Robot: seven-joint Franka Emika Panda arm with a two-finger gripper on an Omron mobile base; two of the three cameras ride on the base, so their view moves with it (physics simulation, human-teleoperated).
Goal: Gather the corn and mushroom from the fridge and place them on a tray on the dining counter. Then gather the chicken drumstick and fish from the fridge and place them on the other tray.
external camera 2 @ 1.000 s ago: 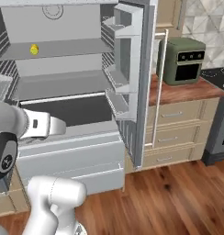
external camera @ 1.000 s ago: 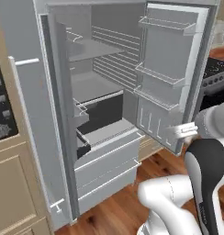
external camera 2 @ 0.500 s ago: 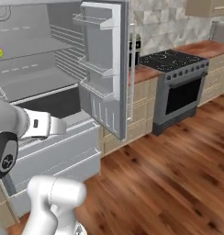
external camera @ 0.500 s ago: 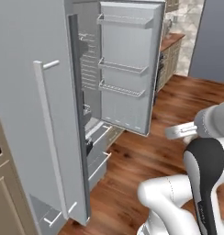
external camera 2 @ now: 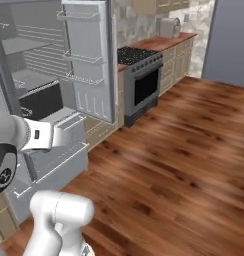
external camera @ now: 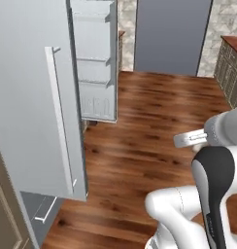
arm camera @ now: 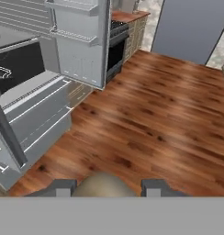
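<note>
Tan-brown mushroom (arm camera: pixel 103 185) is sitting gripped between the gripper (arm camera: pixel 107 187) fingertips. Base views are swinging away from the open fridge (external camera 2: pixel 41 95) across wooden floor (external camera 2: pixel 179 150); judged, transport toward the dining-counter tray is beginning. Corn is not identifiable.

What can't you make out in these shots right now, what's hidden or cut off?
- Fridge upper shelves: cut off by the top and left edges of the right base view, so their contents cannot be seen.
- Fridge interior, left base view: hidden behind the open door.
- Rounded tan object between the fingertips, hand view: lower part cut off, identity unclear.
</note>
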